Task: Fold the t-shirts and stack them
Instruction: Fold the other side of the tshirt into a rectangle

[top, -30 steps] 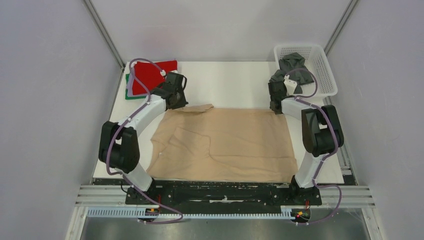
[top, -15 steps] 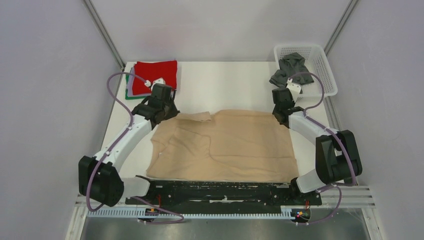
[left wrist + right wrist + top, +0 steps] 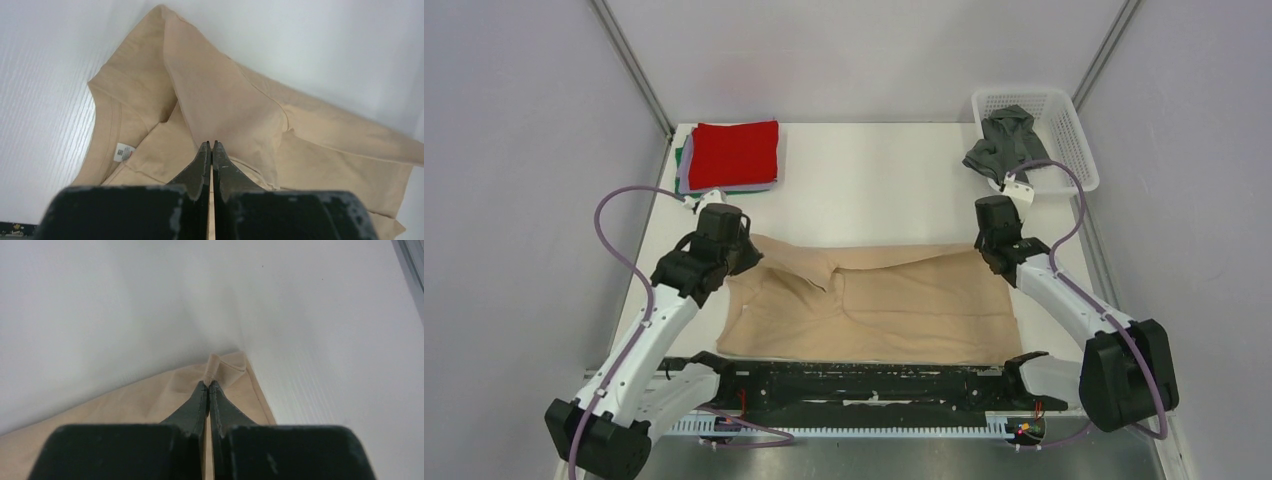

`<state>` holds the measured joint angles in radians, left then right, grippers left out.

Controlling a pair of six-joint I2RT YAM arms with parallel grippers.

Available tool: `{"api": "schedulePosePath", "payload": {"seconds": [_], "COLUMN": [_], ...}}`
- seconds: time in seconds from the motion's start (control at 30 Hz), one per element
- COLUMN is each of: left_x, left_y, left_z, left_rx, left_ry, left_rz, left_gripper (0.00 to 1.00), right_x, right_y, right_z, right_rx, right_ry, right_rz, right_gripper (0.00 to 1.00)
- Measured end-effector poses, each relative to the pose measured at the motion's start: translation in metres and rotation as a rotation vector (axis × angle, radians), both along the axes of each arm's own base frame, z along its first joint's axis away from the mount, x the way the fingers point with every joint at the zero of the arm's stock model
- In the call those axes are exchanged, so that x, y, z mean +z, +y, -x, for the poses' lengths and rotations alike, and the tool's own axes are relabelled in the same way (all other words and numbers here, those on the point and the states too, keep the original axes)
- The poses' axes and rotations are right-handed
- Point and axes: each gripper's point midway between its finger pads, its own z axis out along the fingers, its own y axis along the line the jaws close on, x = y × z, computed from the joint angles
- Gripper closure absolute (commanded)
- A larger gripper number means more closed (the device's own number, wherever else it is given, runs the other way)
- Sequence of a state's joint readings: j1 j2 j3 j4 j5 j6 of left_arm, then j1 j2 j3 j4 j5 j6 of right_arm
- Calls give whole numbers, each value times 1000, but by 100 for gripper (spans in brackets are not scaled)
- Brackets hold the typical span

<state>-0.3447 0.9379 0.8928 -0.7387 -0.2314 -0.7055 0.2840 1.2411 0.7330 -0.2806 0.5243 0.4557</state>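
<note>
A white bench [image 3: 874, 180] is seen from above, with two robot arms reaching in from its near edge. A large tan t-shirt [image 3: 904, 310] lies spread across the near half of the bench, between the arms.

The left pincer [image 3: 742, 250] is at the shirt's far left corner. In its wrist view the black fingertips [image 3: 204, 152] are pressed together on a raised fold of the tan cloth. The neck opening and a small white neck label [image 3: 123, 151] lie just to the left of them.

The right pincer [image 3: 989, 252] is at the far right corner. Its wrist view shows the jaws clamped together on a small bunched tip of tan cloth, with bare bench beyond. Between the two pincers the far edge of the shirt is lifted and sags into a crease near the middle.

At the far left corner of the bench sits a neat stack of folded shirts. A red t-shirt [image 3: 734, 153] is on top, with thin edges of a lavender shirt [image 3: 724, 187] and a green shirt [image 3: 681, 158] showing beneath it. The stack is well apart from the tan shirt.

At the far right corner stands a white mesh basket [image 3: 1074, 135]. A crumpled dark grey t-shirt [image 3: 1009, 140] lies in it and hangs over its left rim.
</note>
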Motion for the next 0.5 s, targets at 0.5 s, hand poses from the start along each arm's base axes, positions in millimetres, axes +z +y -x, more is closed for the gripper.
{"api": "schedulePosePath", "payload": {"seconds": [0.5], "left_x": [-2], "left_y": [18], "left_z": [59], "left_rx": [48], "left_ry": [33], "left_rz": [44], "left_gripper": [98], "right_x": [2], "right_y": [11], "right_z": [33], "right_rx": [57], "right_ry": [23], "right_rz": [-7], "right_gripper": [99]}}
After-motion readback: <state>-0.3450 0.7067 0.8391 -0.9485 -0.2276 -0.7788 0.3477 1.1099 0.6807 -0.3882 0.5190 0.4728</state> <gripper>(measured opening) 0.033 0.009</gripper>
